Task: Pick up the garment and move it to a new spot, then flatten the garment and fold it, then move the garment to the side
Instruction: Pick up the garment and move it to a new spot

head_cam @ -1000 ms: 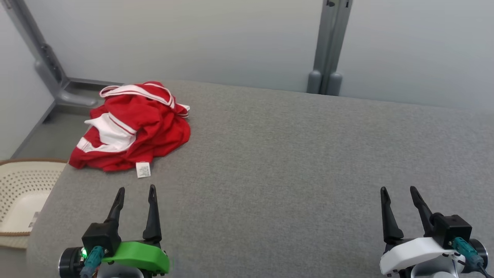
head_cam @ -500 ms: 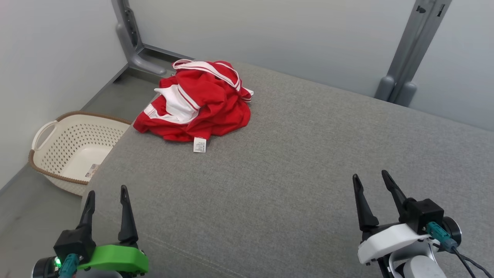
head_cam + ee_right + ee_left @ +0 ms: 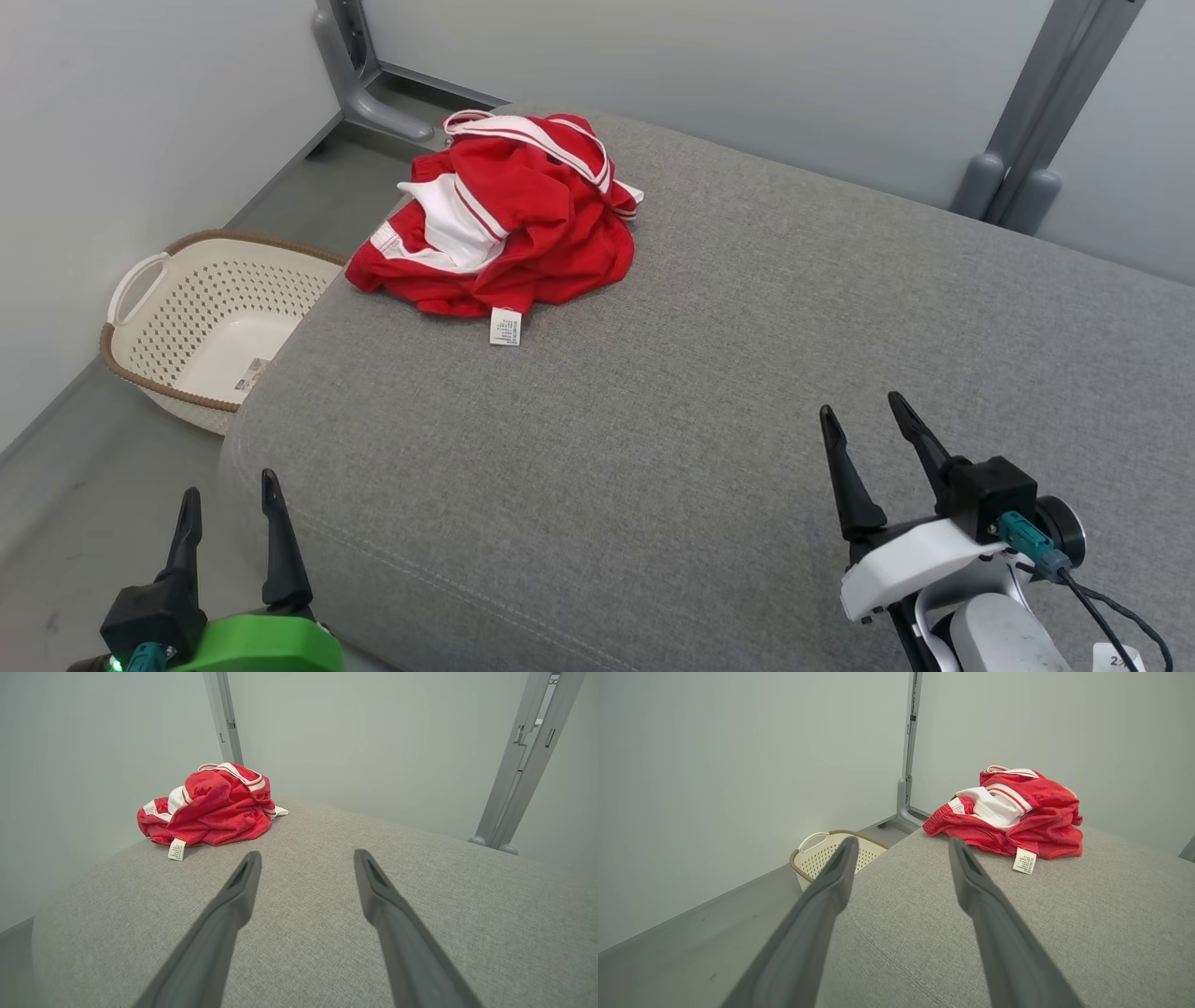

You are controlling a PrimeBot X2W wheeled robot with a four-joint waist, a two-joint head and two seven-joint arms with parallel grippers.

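Both empty (jaws wide): left hand (image 3: 230, 485), right hand (image 3: 861, 404), far from garment (image 3: 523, 215).

Crumpled red-and-white garment (image 3: 509, 224), possibly shorts, heaped near cushion's far-left corner

The place looked like a robot test booth in a lab, arranged as a small home laundry corner. Plain pale wall panels (image 3: 728, 65), joined by grey metal posts (image 3: 1064, 103), closed the space far ahead of the right gripper (image 3: 861, 404). A wide pad covered with grey fabric (image 3: 700, 373) lay under and ahead of that gripper, and a cream perforated laundry basket (image 3: 177, 317) stood on the bare grey floor (image 3: 56, 523) ahead of the left gripper (image 3: 231, 485), slightly to its left.
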